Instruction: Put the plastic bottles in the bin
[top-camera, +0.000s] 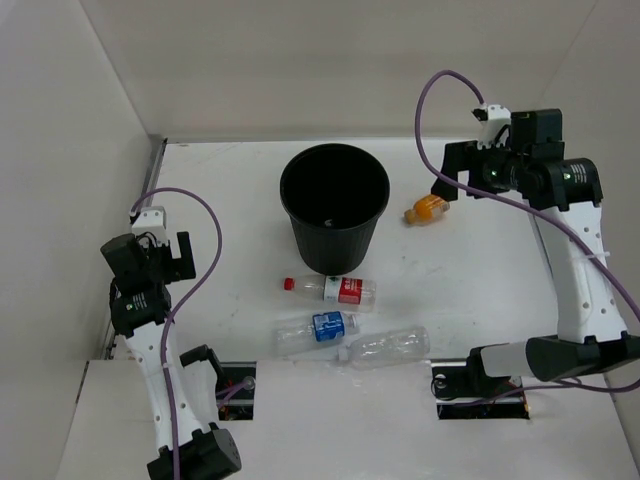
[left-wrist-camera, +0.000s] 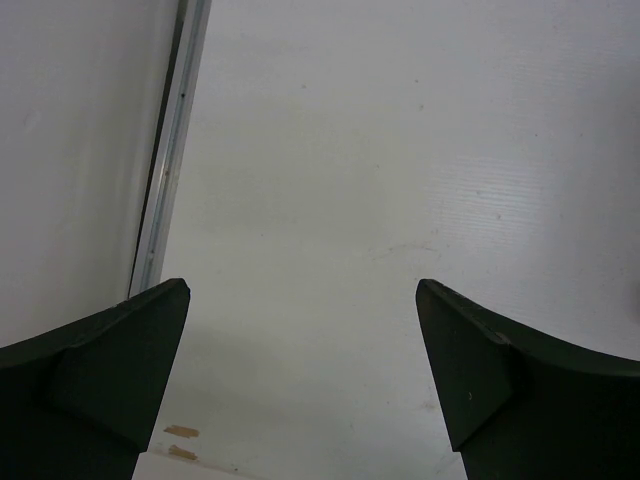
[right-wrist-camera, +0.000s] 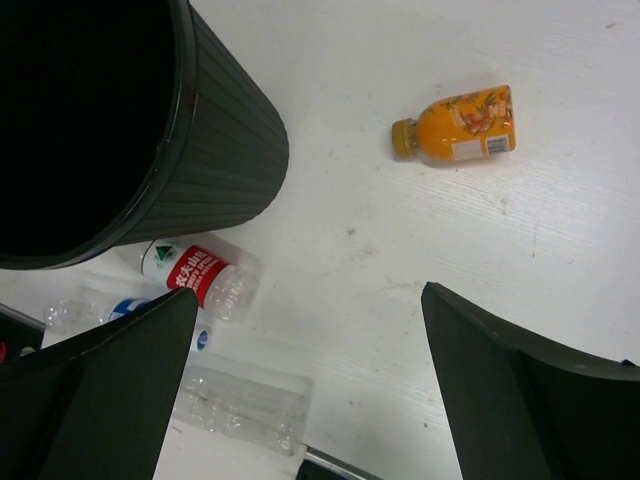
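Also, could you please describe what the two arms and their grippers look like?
Both the left arm and the right arm have white links with black joints and black bases. A purple cable loops along each one, and a small white connector sits near each wrist. The left gripper and right gripper each have two dark, wedge-shaped fingers.

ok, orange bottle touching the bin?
Apart. Top view shows white table between the orange bottle and the bin; right wrist view confirms the gap.
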